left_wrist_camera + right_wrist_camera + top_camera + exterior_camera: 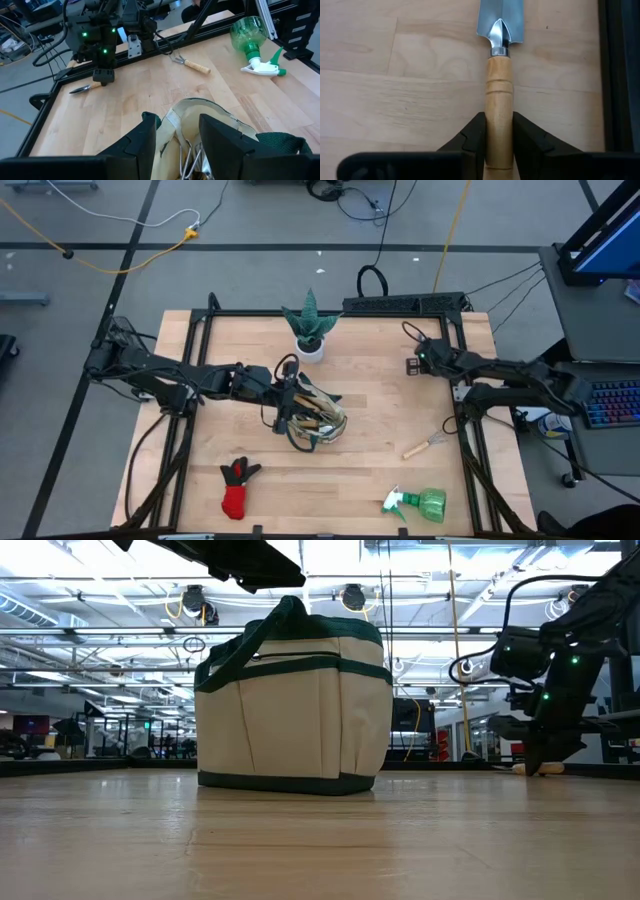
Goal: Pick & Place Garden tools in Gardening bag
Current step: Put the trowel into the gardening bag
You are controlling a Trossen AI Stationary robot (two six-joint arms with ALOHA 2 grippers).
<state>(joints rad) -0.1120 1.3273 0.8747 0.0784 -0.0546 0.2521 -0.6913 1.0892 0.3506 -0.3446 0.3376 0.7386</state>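
Observation:
The beige gardening bag [318, 422] with green trim stands mid-table, and several tools lie inside it. My left gripper [176, 137] hangs open just above the bag's rim [200, 106], clear of the loop handle [290, 610]. My right gripper [499, 145] is down at the table's far right, shut on a wooden-handled trowel [82, 89]. A small rake [426, 445], a green spray bottle [420, 503] and a red-black glove [237, 486] lie flat on the wood. My right gripper pinches the trowel's wooden handle [499, 122] between its two fingers [472, 137], back from the metal blade [501, 17]. The fingers slant down from above, in line with the handle. The handle's free end is hidden under the gripper. The trowel lies on the table.
A spiky green plant in a white pot [310, 330] stands at the far edge behind the bag. A black frame rail [620, 75] runs close beside the trowel. Open wood lies between the bag and the right arm [500, 375].

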